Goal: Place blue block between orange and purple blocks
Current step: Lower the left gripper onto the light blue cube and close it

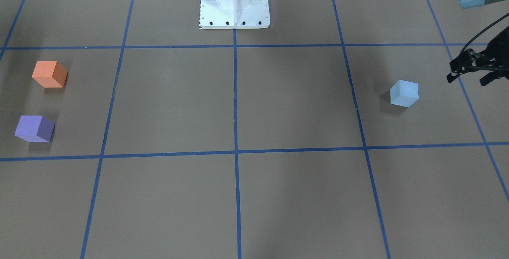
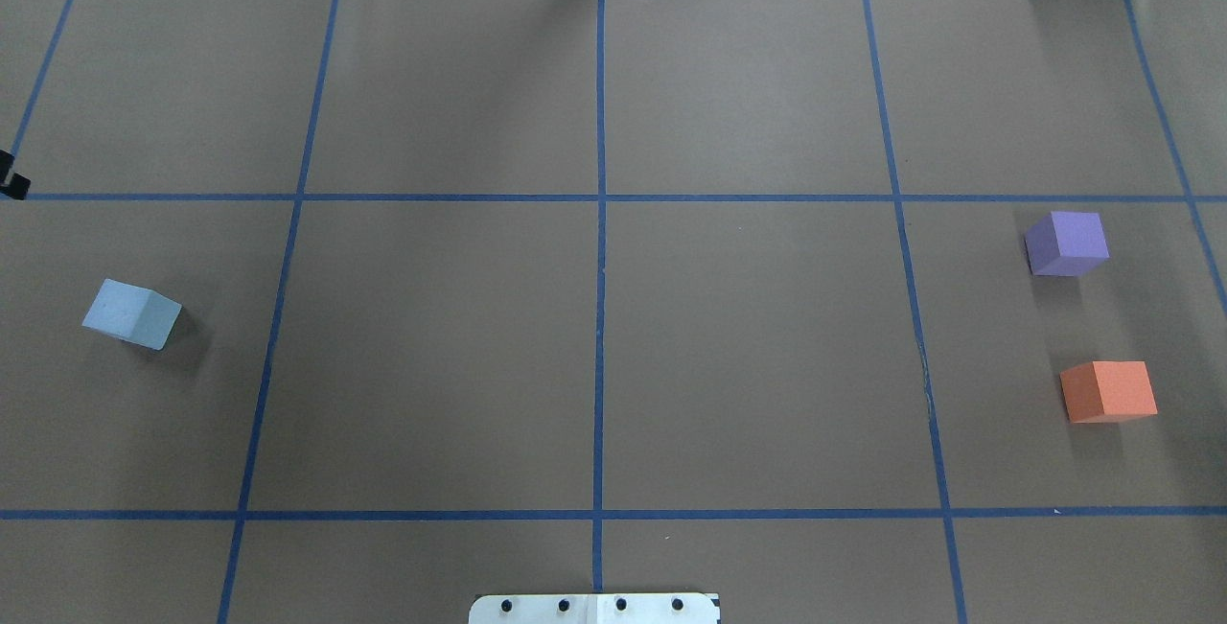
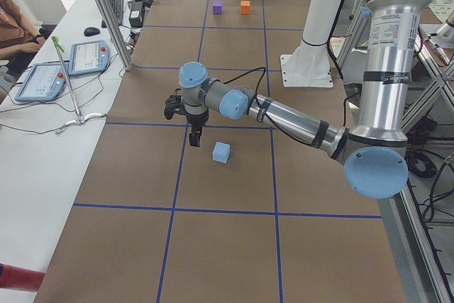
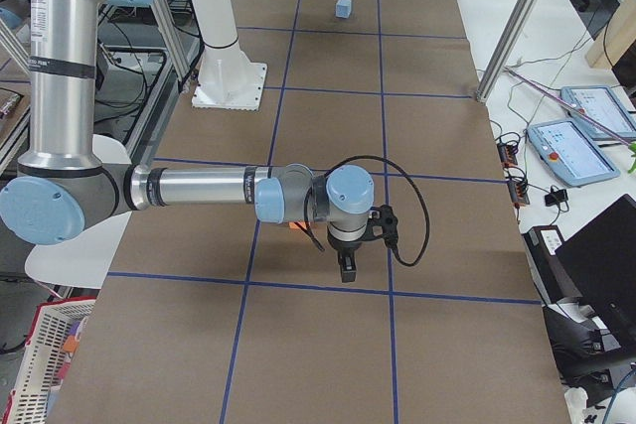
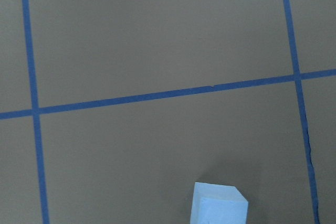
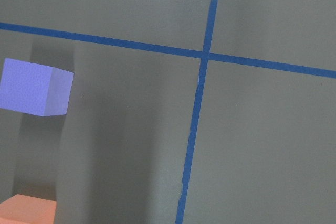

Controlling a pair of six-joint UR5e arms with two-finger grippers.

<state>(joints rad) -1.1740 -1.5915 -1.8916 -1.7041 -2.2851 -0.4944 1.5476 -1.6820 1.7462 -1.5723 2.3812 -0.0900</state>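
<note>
Front-facing view: the blue block (image 1: 404, 93) sits on the worktop (image 1: 278, 111) near the edge on the robot's left. It is well apart from the orange block (image 1: 49, 74) and purple block (image 1: 35, 128) near the opposite edge. The left gripper (image 1: 468, 79) hovers near the blue block, jaws apart and empty.

Right-side view: the right gripper (image 4: 345, 267) hangs over the worktop; I cannot tell how its jaws stand.

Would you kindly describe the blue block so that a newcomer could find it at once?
Start at the white robot base and go to the table's end on the robot's left. The blue block sits alone there, near the left gripper. It is pale blue; the orange block and purple block sit together at the far end.
</note>
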